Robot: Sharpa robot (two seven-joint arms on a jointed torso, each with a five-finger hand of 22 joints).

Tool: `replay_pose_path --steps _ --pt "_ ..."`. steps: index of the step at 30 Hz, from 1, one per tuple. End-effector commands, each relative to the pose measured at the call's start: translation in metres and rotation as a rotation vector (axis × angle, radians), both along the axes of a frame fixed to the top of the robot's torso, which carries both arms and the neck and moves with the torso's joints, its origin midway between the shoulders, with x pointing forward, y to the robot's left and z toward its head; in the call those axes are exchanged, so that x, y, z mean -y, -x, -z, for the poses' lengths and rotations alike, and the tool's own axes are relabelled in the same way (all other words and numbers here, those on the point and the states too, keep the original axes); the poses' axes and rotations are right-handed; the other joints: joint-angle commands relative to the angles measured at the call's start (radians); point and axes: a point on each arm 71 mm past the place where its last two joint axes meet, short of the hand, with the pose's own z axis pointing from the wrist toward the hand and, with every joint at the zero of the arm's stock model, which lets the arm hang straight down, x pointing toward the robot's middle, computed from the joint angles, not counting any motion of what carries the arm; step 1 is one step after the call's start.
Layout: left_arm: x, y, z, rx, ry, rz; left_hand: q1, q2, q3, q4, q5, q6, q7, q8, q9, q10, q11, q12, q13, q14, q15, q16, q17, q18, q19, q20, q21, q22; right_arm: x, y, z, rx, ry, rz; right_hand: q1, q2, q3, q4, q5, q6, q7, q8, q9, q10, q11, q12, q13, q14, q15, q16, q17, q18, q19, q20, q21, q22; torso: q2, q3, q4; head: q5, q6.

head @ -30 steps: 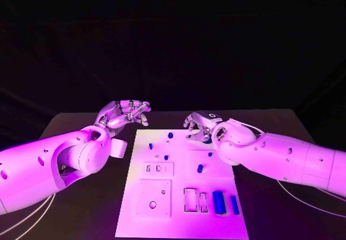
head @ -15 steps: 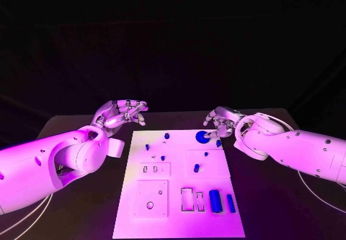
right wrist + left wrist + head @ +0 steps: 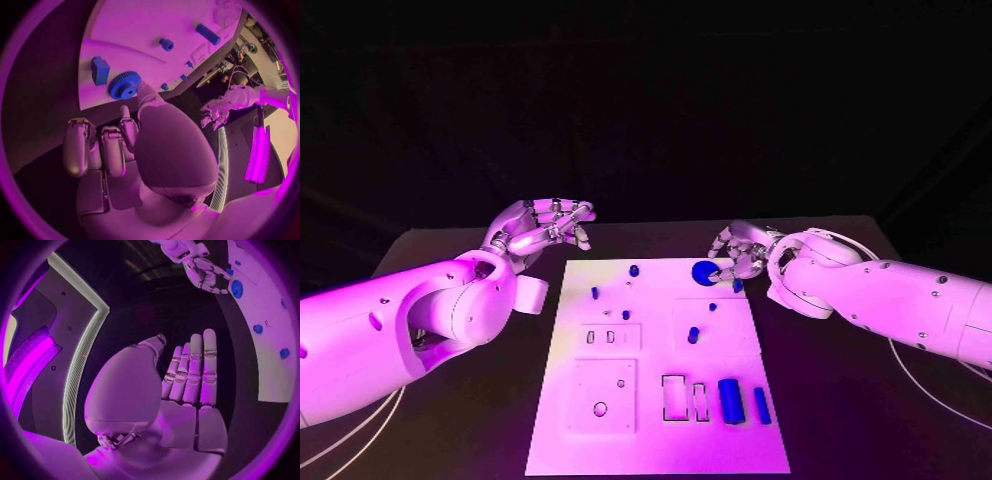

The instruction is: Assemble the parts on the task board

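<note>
The white task board (image 3: 661,440) lies lengthwise in the middle of the table. A blue gear (image 3: 705,271) lies flat near the board's far right corner, with a small blue block (image 3: 737,286) beside it. My right hand (image 3: 741,250) hovers just right of the gear, fingers bent, holding nothing. In the right wrist view its thumb tip reaches the rim of the gear (image 3: 124,84), next to the block (image 3: 100,70). My left hand (image 3: 545,226) hangs off the board's far left corner with nothing in it. Its fingers (image 3: 195,371) are part bent toward the thumb.
Small blue pegs (image 3: 633,270) stand along the board's far half. A thick blue cylinder (image 3: 730,389) and a slim blue bar (image 3: 762,405) lie near the right edge, beside rectangular slots (image 3: 675,397). Black table (image 3: 459,400) surrounds the board.
My right hand has drawn back to the right off the gear, which now lies uncovered on the board. The left hand has stayed where it was.
</note>
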Motion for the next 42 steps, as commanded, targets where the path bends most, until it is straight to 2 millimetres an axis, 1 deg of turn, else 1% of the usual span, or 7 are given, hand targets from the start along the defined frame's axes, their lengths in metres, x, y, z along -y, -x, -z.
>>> replay_pose_path --steps 1,14,19,23,31,34,42 --pt "0.002 0.001 -0.002 0.009 0.007 0.02 -0.001 -0.005 0.004 -0.001 -0.006 0.0 0.001 0.007 0.002 0.0 0.002 -0.004 0.001 -0.007 0.0 0.004 0.001 0.004 -0.008 0.002 0.006 0.001 -0.003 0.0 0.005 -0.029 0.008 -0.018 0.001 0.009 -0.001 -0.001 0.006 -0.002 0.0 0.003 -0.001 0.007 0.0 0.006 0.003 0.087 0.006 0.005 0.165 -0.015 0.007 0.0 0.005 0.057 0.0 -0.0004 0.0009 0.002 -0.003" --pt "0.002 0.001 -0.002 0.008 0.007 0.02 -0.001 -0.005 0.005 -0.001 -0.006 0.0 0.001 0.007 0.002 0.0 0.002 -0.004 0.001 -0.009 0.0 0.004 0.001 0.004 -0.01 0.002 0.009 0.003 -0.011 -0.003 0.013 -0.041 0.013 -0.021 0.002 0.025 0.01 0.0 0.012 0.007 -0.001 0.01 -0.001 0.015 -0.001 0.018 0.018 0.088 0.006 0.009 0.171 -0.016 0.011 0.001 0.011 0.066 -0.001 0.0002 -0.0016 0.007 -0.007" --pt "0.002 0.0 -0.001 0.008 0.007 0.02 -0.001 -0.005 0.005 -0.001 -0.006 0.0 0.001 0.007 0.002 0.0 0.002 -0.004 0.001 -0.009 0.0 0.004 0.001 0.004 -0.01 0.002 0.009 0.003 -0.01 -0.004 0.013 -0.036 0.012 -0.013 0.007 0.04 0.03 -0.003 0.028 0.019 -0.002 0.016 -0.003 0.022 -0.002 0.027 0.03 0.088 0.006 0.01 0.175 -0.018 0.015 0.001 0.017 0.075 0.0 0.001 -0.0018 0.007 -0.008" --pt "0.001 0.0 -0.001 0.007 0.006 0.021 -0.001 -0.005 0.005 -0.001 -0.006 0.0 0.001 0.007 0.002 0.0 0.002 -0.004 0.001 -0.009 0.0 0.004 0.001 0.004 -0.01 0.002 0.009 0.003 -0.009 -0.005 0.013 -0.032 0.011 -0.006 0.02 0.048 0.062 -0.003 0.003 0.032 -0.004 0.018 -0.008 0.031 -0.004 0.036 0.043 0.088 0.004 0.011 0.177 -0.019 0.017 0.0 0.021 0.082 0.0 0.0012 -0.0015 0.006 -0.009" --pt "0.001 0.0 -0.001 0.005 0.006 0.022 -0.001 -0.005 0.005 -0.001 -0.006 0.0 0.001 0.007 0.002 0.0 0.002 -0.004 0.001 -0.009 0.0 0.004 0.001 0.004 -0.01 0.002 0.009 0.003 -0.011 -0.005 0.013 -0.022 0.019 -0.004 0.048 0.043 0.128 -0.008 0.001 0.059 -0.01 0.022 -0.017 0.041 -0.009 0.045 0.056 0.088 0.0 0.012 0.178 -0.02 0.019 -0.003 0.025 0.089 0.0 0.002 -0.0014 0.007 -0.011" --pt "0.001 0.0 -0.001 0.005 0.006 0.022 -0.001 -0.005 0.005 -0.001 -0.006 0.0 0.001 0.007 0.002 0.0 0.002 -0.004 0.001 -0.009 0.0 0.004 0.001 0.004 -0.01 0.002 0.009 0.003 -0.013 -0.004 0.013 -0.012 0.007 0.001 0.05 0.039 0.161 -0.009 0.004 0.088 -0.02 0.036 -0.015 0.05 -0.018 0.053 0.067 0.088 -0.007 0.012 0.177 -0.02 0.021 -0.008 0.027 0.094 0.0 0.0016 -0.001 0.007 -0.011" --pt "0.002 0.0 -0.001 0.004 0.006 0.023 -0.001 -0.005 0.005 -0.001 -0.006 0.0 0.001 0.007 0.002 0.0 0.002 -0.004 0.001 -0.009 0.0 0.004 0.001 0.004 -0.01 0.002 0.009 0.003 -0.021 0.006 -0.001 0.124 -0.064 0.022 0.033 0.029 0.203 -0.007 0.026 0.114 -0.031 0.054 -0.007 0.066 -0.028 0.066 0.086 0.088 -0.016 0.012 0.178 -0.021 0.024 -0.017 0.03 0.1 0.0 0.0007 0.0016 0.011 -0.016"
